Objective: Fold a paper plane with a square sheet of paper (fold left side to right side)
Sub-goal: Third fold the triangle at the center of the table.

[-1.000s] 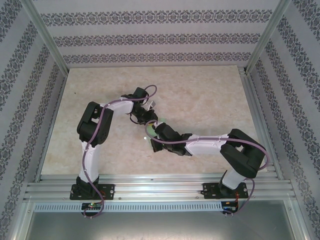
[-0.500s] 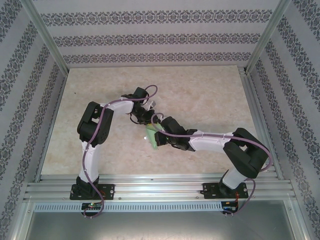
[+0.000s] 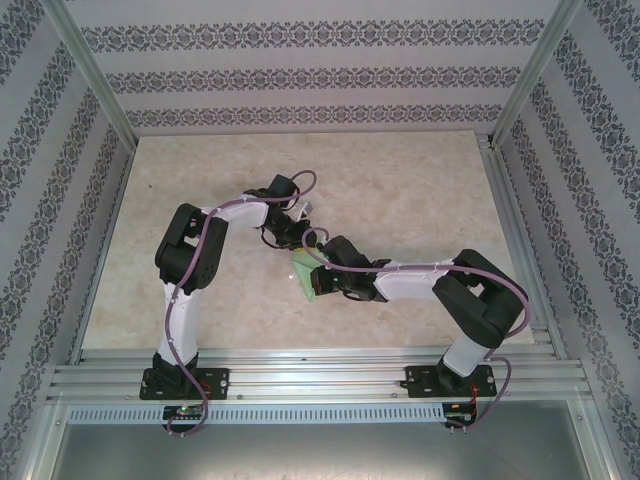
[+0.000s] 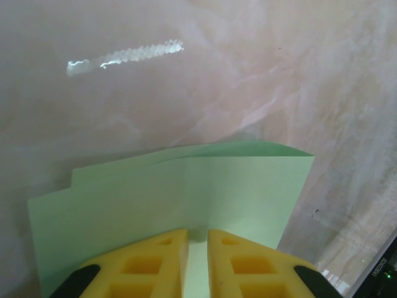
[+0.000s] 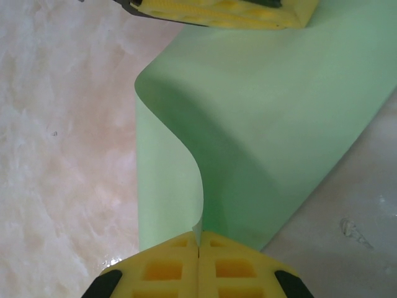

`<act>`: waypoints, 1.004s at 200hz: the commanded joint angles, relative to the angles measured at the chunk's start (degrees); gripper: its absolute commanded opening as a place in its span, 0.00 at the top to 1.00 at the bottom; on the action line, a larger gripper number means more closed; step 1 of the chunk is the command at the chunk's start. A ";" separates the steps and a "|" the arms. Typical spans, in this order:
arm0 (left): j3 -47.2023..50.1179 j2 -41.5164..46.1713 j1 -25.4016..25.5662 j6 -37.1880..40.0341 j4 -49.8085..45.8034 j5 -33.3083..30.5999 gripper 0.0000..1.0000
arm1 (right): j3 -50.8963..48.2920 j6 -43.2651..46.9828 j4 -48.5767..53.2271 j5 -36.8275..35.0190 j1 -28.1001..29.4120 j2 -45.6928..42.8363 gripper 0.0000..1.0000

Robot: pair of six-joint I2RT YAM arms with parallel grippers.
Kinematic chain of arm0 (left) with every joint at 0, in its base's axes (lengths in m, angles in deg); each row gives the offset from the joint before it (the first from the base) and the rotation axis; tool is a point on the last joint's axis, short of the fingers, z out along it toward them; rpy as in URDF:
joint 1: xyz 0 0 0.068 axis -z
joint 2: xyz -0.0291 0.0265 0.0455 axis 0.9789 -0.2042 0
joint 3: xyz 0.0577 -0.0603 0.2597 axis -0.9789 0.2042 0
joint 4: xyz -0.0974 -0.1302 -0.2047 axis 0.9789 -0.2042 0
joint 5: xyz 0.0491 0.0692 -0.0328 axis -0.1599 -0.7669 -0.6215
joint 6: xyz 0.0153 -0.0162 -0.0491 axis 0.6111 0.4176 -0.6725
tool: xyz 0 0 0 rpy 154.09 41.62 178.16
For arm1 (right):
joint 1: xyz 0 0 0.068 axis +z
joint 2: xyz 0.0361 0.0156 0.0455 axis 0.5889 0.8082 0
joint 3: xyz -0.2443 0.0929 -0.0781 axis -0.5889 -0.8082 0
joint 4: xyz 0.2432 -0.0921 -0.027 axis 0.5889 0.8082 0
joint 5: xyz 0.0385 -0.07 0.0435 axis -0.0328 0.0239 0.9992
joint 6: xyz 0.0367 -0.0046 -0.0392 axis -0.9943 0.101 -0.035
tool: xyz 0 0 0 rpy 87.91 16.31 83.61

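The square sheet of paper (image 3: 306, 272) is light mint-green and lies mid-table between my two grippers. My left gripper (image 3: 296, 248) rests on the sheet's far part. In the left wrist view its yellow fingertips (image 4: 198, 231) stand a narrow gap apart on the flat paper (image 4: 242, 186), where a layer edge runs across beyond them. My right gripper (image 5: 198, 236) is shut on one edge of the sheet (image 5: 279, 112) and holds that flap up in a curl above the layer below. It sits at the sheet's near right side (image 3: 320, 284). The left fingers (image 5: 217, 12) show at the top of the right wrist view.
The marbled beige table (image 3: 400, 190) stretches out on all sides of the sheet. Aluminium rails (image 3: 300, 365) run along the near edge, and patterned walls (image 3: 300, 80) close the back and sides. A white glare streak (image 4: 124, 56) lies on the table beyond the sheet.
The right gripper has drawn back to the right with the paper's edge, so more green sheet now shows between the grippers. The left arm has stayed put.
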 commanded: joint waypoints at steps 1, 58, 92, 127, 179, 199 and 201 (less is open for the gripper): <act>-0.09 -2.82 1.18 1.40 -1.17 -2.66 0.83 | -0.86 -1.15 -2.42 0.63 -0.76 0.81 1.00; -0.19 -3.02 1.20 1.36 -1.10 -2.95 0.83 | -0.69 -1.44 -2.74 1.21 -1.30 2.10 1.00; -0.13 -3.05 1.24 1.46 -1.19 -2.95 0.83 | -0.69 -1.56 -2.67 0.68 -1.44 2.61 1.00; -0.11 -3.01 1.28 1.47 -1.19 -3.03 0.84 | -0.17 -1.49 -2.78 0.93 -1.65 2.57 1.00; -0.01 -3.12 1.29 1.45 -1.10 -3.04 0.84 | -0.50 -1.29 -2.07 0.43 -1.77 2.06 1.00; -0.09 -3.21 1.28 1.45 -1.08 -3.02 0.84 | -0.43 -1.25 -2.18 0.51 -1.90 1.53 1.00; -0.03 -3.24 1.29 1.44 -1.10 -3.03 0.84 | -0.36 -1.25 -2.13 0.53 -1.91 1.45 1.00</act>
